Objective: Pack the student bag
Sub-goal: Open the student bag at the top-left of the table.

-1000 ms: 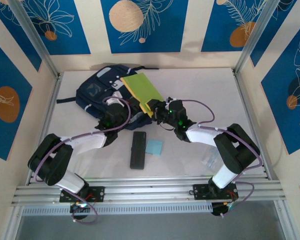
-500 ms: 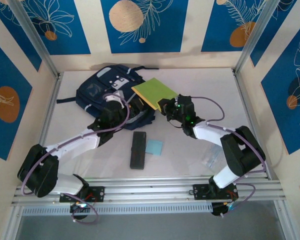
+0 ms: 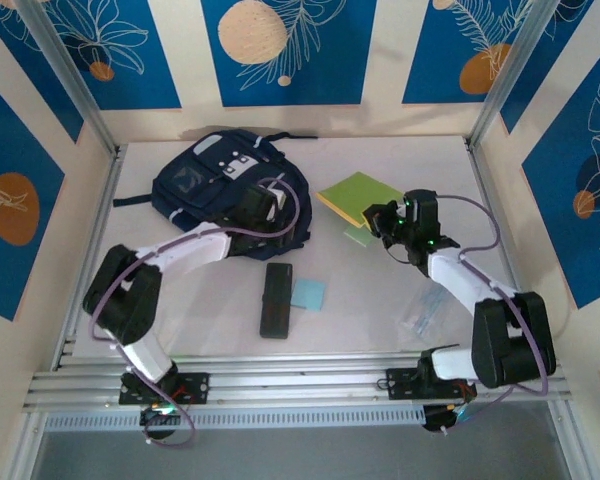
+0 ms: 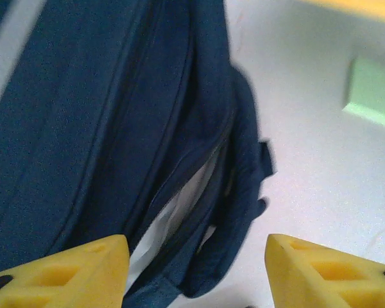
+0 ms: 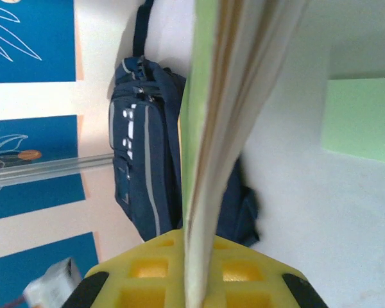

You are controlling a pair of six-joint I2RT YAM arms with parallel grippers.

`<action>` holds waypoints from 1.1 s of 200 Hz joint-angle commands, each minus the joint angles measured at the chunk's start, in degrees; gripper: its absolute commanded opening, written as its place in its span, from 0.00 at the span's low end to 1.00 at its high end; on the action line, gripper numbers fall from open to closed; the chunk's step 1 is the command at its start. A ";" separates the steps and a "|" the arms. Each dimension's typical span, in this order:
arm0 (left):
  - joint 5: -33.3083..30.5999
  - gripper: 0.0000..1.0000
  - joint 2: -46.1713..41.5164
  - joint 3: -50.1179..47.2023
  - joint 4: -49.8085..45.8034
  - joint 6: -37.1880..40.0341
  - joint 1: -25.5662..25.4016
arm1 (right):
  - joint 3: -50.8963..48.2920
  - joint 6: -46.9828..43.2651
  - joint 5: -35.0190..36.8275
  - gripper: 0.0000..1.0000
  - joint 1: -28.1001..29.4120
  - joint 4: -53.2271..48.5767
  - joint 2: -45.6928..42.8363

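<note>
the right claw, clamped on the notebook, has swung it off the bag and out to the right. the left claw has let go and now hangs half open and empty at the bag's mouth, far left. the notebook remains unpacked.
</note>
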 commanded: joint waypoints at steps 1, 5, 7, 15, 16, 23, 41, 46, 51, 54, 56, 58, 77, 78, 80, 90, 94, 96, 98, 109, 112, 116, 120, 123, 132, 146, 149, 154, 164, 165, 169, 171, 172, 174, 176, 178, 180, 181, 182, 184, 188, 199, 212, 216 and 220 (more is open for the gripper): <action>0.54 0.57 2.74 3.03 -5.72 4.21 1.24 | -0.65 -6.22 -2.48 0.00 -1.13 -5.67 -5.35; -0.14 0.57 3.22 3.26 -5.85 4.27 1.41 | -0.79 -6.76 -2.26 0.00 -1.33 -6.19 -6.09; -0.48 0.57 3.47 3.40 -5.95 4.22 1.51 | -0.78 -6.88 -2.25 0.00 -1.41 -6.45 -6.28; -1.07 0.56 4.33 3.87 -6.28 4.22 1.81 | -1.00 -7.93 -2.00 0.00 -1.78 -8.17 -7.79; -1.08 0.56 4.48 3.94 -6.31 4.21 1.84 | -0.97 -8.03 -1.94 0.00 -1.86 -8.37 -7.97; -1.19 0.56 5.03 4.30 -6.50 4.36 2.28 | -1.15 -8.65 -1.69 0.00 -2.14 -9.43 -9.08; -2.53 0.55 5.95 5.36 -7.59 4.23 2.92 | -1.99 -9.19 -0.93 0.00 -2.54 -10.98 -12.01; -2.58 0.55 5.91 5.66 -7.86 4.45 2.94 | -2.28 -9.25 -0.81 0.00 -2.70 -11.07 -12.72; -2.51 0.56 5.79 5.98 -8.30 4.78 2.92 | -2.47 -9.28 -0.60 0.00 -2.73 -11.32 -13.36; -2.31 0.56 5.66 6.27 -8.43 5.01 2.92 | -2.60 -9.28 -0.52 0.00 -2.81 -11.38 -13.74; -2.14 0.57 5.51 6.46 -8.62 5.20 2.94 | -2.61 -9.26 -0.42 0.00 -2.88 -11.49 -13.93; -1.96 0.57 5.41 6.64 -8.87 5.31 2.93 | -2.70 -9.27 -0.35 0.00 -2.96 -11.67 -14.11; -0.57 0.59 4.02 8.56 -11.17 5.89 2.92 | -2.78 -9.45 -0.08 0.00 -3.44 -12.46 -15.38; -0.52 0.59 3.94 8.66 -11.26 5.93 2.92 | -2.78 -9.45 -0.06 0.00 -3.48 -12.44 -15.41; -0.44 0.59 3.74 8.71 -11.37 6.00 2.99 | -2.81 -9.45 -0.04 0.00 -3.51 -12.43 -15.49; -0.49 0.60 2.58 9.05 -11.85 6.21 2.92 | -2.72 -9.54 -0.05 0.00 -3.65 -12.45 -15.53; -0.74 0.60 2.19 8.98 -11.88 6.33 2.92 | -2.74 -9.55 -0.12 0.00 -3.69 -12.47 -15.57; -0.91 0.61 2.03 8.94 -11.88 6.38 2.97 | -2.73 -9.54 -0.14 0.00 -3.69 -12.44 -15.58; -1.06 0.61 1.88 9.00 -11.85 6.53 2.98 | -2.77 -9.50 -0.17 0.00 -3.74 -12.43 -15.47; -2.41 0.61 1.70 9.01 -11.85 7.54 2.97 | -2.73 -9.29 -0.54 0.00 -3.74 -12.12 -15.16; -2.81 0.61 1.87 9.10 -11.92 7.81 3.08 | -2.77 -9.24 -0.63 0.00 -3.70 -11.99 -15.02; -3.20 0.61 2.17 9.23 -12.10 8.08 3.03 | -2.85 -9.13 -0.82 0.00 -3.70 -11.86 -14.85; -3.34 0.61 2.57 9.56 -12.52 8.35 3.09 | -2.83 -9.03 -0.88 0.00 -3.69 -11.74 -14.65; -3.25 0.60 2.94 9.81 -12.84 8.41 3.16 | -2.88 -8.95 -0.96 0.00 -3.69 -11.60 -14.60; -2.51 0.59 4.01 10.26 -13.49 8.74 3.23 | -2.92 -8.80 -1.17 0.00 -3.70 -11.24 -14.34; -0.03 0.57 5.43 10.22 -13.33 8.59 3.23 | -2.96 -8.78 -1.20 0.00 -3.77 -11.28 -14.20; 0.45 0.57 5.74 10.09 -13.27 8.52 3.19 | -3.00 -8.84 -1.18 0.00 -3.70 -11.31 -14.20; 1.17 0.56 6.20 10.00 -13.18 8.44 3.19 | -3.05 -8.83 -1.09 0.00 -3.71 -11.34 -14.25; 1.81 0.53 7.01 9.91 -13.16 8.34 3.19 | -3.15 -8.82 -0.85 0.00 -3.71 -11.29 -14.29; 1.81 0.52 7.06 9.90 -13.18 8.33 3.19 | -3.19 -8.78 -0.84 0.00 -3.70 -11.29 -14.34; 1.82 0.51 7.30 9.87 -13.19 8.38 3.20 | -3.23 -8.78 -0.78 0.00 -3.70 -11.35 -14.38; 1.82 0.51 7.52 9.82 -13.17 8.39 3.19 | -3.23 -8.76 -0.71 0.00 -3.69 -11.32 -14.38; 1.82 0.50 7.62 9.81 -13.14 8.41 3.19 | -3.22 -8.75 -0.68 0.00 -3.69 -11.31 -14.38; 1.82 0.50 7.74 9.81 -13.12 8.46 3.19 | -3.29 -8.75 -0.66 0.00 -3.69 -11.29 -14.38; 1.75 0.49 7.87 9.81 -13.11 8.50 3.19 | -3.32 -8.75 -0.61 0.00 -3.69 -11.35 -14.38; 1.73 0.49 8.02 9.83 -13.04 8.57 3.23 | -3.31 -8.71 -0.64 0.00 -3.69 -11.35 -14.38; 1.66 0.48 8.19 9.83 -13.09 8.64 3.20 | -3.31 -8.74 -0.58 0.00 -3.69 -11.32 -14.38; 1.65 0.48 8.26 9.86 -13.10 8.66 3.19 | -3.31 -8.74 -0.58 0.00 -3.69 -11.32 -14.38; 1.60 0.48 8.34 9.88 -13.06 8.67 3.19 | -3.31 -8.75 -0.57 0.00 -3.69 -11.30 -14.38; 1.58 0.47 8.51 9.87 -13.03 8.73 3.19 | -3.31 -8.75 -0.56 0.00 -3.76 -11.33 -14.38; 1.48 0.46 8.75 9.82 -13.05 8.85 3.19 | -3.31 -8.73 -0.50 0.00 -3.72 -11.30 -14.38; 1.22 0.43 9.66 9.99 -13.09 9.17 3.20 | -3.32 -8.75 -0.59 0.00 -3.77 -11.28 -14.44; 0.47 0.27 10.49 10.44 -13.17 9.30 3.27 | -3.29 -8.83 -0.66 0.00 -3.83 -11.17 -14.55; 0.26 0.19 10.66 10.64 -13.26 9.35 3.27 | -3.23 -8.95 -0.73 0.00 -3.79 -11.19 -14.51; 0.09 0.12 10.76 10.82 -13.35 9.33 3.40 | -3.15 -9.13 -0.84 0.00 -3.78 -11.21 -14.64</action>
